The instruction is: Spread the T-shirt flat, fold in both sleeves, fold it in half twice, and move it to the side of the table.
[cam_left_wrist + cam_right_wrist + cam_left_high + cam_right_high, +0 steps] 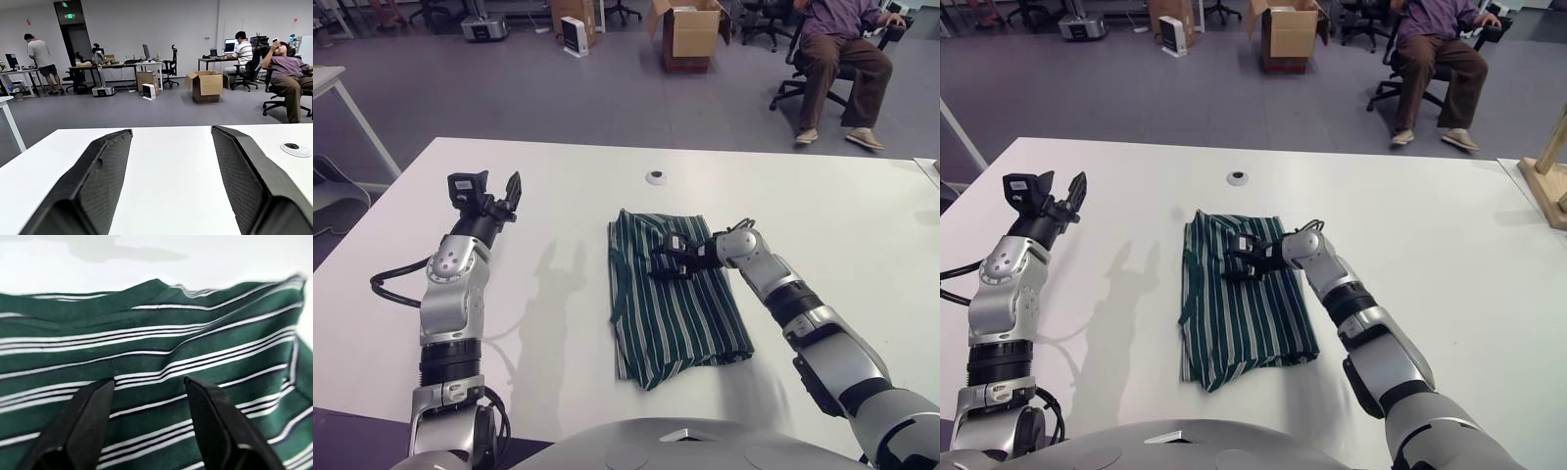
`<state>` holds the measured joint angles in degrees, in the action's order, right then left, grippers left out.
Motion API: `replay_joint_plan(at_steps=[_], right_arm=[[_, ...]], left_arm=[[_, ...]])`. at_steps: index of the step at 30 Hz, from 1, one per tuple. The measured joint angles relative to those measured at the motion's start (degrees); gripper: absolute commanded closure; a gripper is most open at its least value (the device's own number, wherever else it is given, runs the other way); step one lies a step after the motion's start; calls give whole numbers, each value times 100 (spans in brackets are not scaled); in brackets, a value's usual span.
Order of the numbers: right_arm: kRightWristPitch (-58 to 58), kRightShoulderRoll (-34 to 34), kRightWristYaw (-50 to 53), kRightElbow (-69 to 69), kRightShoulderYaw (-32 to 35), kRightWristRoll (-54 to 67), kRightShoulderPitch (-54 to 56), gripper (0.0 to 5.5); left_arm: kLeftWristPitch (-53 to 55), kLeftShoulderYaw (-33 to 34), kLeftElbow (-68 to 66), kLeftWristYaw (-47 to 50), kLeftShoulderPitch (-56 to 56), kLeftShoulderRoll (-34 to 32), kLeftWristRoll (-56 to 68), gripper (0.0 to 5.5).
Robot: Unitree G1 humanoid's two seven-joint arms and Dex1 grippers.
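The T-shirt (675,304) lies in the middle of the head view on the white table (822,196). It is a narrow green striped oblong, and its sleeves look already folded in. Its long axis runs from the upper middle of the frame down toward the bottom edge, tilted slightly to the right.

The right gripper (664,262) sits over the upper end of that oblong, reaching in from the cloth's right side with its tips pointing toward the frame's left. In the right wrist view its fingers (83,416) stand partly apart, low over the stripes, with no cloth pinched between them. I cannot tell whether the tips touch the fabric.

The left gripper (499,191) is raised at the left of the frame, well apart from the shirt. Its fingers (98,171) are spread wide and hold nothing.

The right arm is clearly the nearer one. The rest of the shirt stretches away from it toward the bottom of the frame, so a half fold would likely carry this upper end down along the long axis.
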<state>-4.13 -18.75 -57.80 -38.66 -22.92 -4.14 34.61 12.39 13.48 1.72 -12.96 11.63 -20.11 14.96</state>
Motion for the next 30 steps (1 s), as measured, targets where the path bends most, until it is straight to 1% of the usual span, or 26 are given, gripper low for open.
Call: replay_joint_plan(at_steps=[2,3,4,5,6,8,9,10,11,13,15,19,21,22,23,25,27,28,29,30], right_arm=[[214,-256,-111,366,447,375,15,286],[444,-641,-509,962,772,770,-4,286],[509,-980,-829,1385,933,976,-65,286],[527,-1540,-1354,1972,1075,1177,-276,286],[331,-1983,-1681,2273,1158,1239,-525,286],[-716,-2850,-2364,2748,1162,1190,-1432,286],[-1229,-3131,-2578,2831,1142,1115,-1842,286],[-2031,-3403,-2760,2863,1115,1042,-2280,286],[-2494,-3510,-2802,2851,1092,980,-2429,286],[-3681,-3506,-2653,2671,982,686,-2495,286],[-4305,-3400,-2400,2479,853,400,-2583,286],[-4844,-3147,-1832,2215,620,1,-2593,286],[-4953,-3142,-1654,2122,546,-35,-2593,321],[-4966,-3143,-1620,2116,491,-34,-2592,340],[-4962,-3143,-1570,2114,444,-33,-2590,354],[-4942,-3149,-1528,2105,378,-23,-2586,387],[-4909,-3171,-1507,2104,293,-10,-2580,430],[-4894,-3185,-1501,2104,259,-9,-2576,456],[-4892,-3187,-1495,2103,246,-10,-2576,471],[-4890,-3189,-1474,2099,228,-12,-2576,498]], left_arm=[[20,-280,325,-266,-148,-129,-168,224],[7,-574,724,-683,-345,-427,-238,210],[-44,-763,1016,-1044,-515,-671,-304,193],[-170,-1061,1490,-1677,-853,-1151,-414,181],[-312,-1277,1787,-2183,-1162,-1525,-461,167],[-830,-1843,2350,-3340,-2014,-2564,-891,160],[-1054,-2050,2453,-3634,-2320,-2905,-1141,160],[-1362,-2301,2579,-3864,-2534,-3175,-1549,160],[-1550,-2437,2653,-3950,-2578,-3283,-1759,160],[-2111,-2897,2664,-4027,-2504,-3329,-2438,160],[-2451,-3200,2498,-3999,-2385,-3287,-2960,160],[-2910,-3593,2288,-3760,-2141,-2983,-3514,160],[-3155,-3762,2174,-3661,-2034,-2903,-3649,155],[-3239,-3818,2103,-3618,-1964,-2852,-3766,177],[-3322,-3902,1999,-3555,-1871,-2753,-3827,185],[-3428,-4025,1845,-3512,-1756,-2641,-3859,220],[-3524,-4140,1694,-3444,-1665,-2500,-3954,263],[-3564,-4174,1640,-3440,-1637,-2491,-3955,289],[-3570,-4193,1629,-3441,-1634,-2491,-3955,302],[-3575,-4236,1600,-3453,-1636,-2491,-3931,331]])
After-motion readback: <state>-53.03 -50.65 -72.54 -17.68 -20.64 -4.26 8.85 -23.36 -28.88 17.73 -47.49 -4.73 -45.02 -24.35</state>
